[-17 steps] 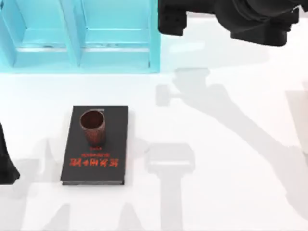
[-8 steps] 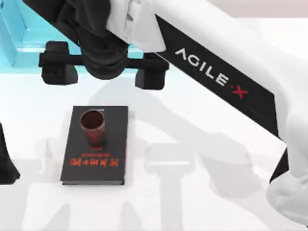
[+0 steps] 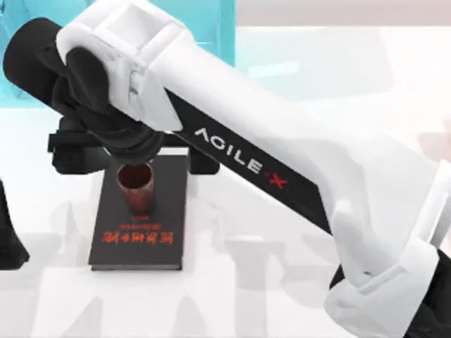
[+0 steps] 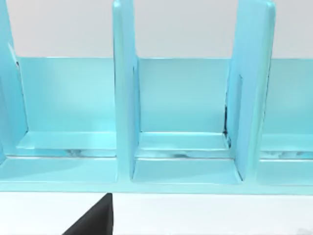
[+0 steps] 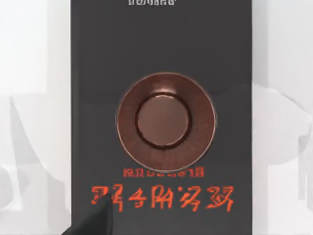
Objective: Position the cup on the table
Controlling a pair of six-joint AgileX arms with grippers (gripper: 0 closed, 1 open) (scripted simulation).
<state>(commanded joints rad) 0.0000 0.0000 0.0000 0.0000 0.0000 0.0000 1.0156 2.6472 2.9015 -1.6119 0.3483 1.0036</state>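
A: Top view, entry one?
B: Right gripper [image 3: 130, 151] above cup [image 3: 136, 186] on black book [image 3: 141, 218], at nine o'clock on table [image 3: 282, 282]; finger spread undeterminable, arm hides shelf [image 3: 225, 28].
A: Right wrist?
B: Cup [image 5: 164, 121] upright, centred on book [image 5: 161, 49].

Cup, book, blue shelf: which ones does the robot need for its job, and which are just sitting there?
For the job:
- small reddish-brown ribbed cup, standing upright on the book
- glossy white table, where the cup should go
- right arm, reaching over the cup

Just lying about:
- flat black book with red lettering
- turquoise shelf unit
- left arm, parked at the table's left edge
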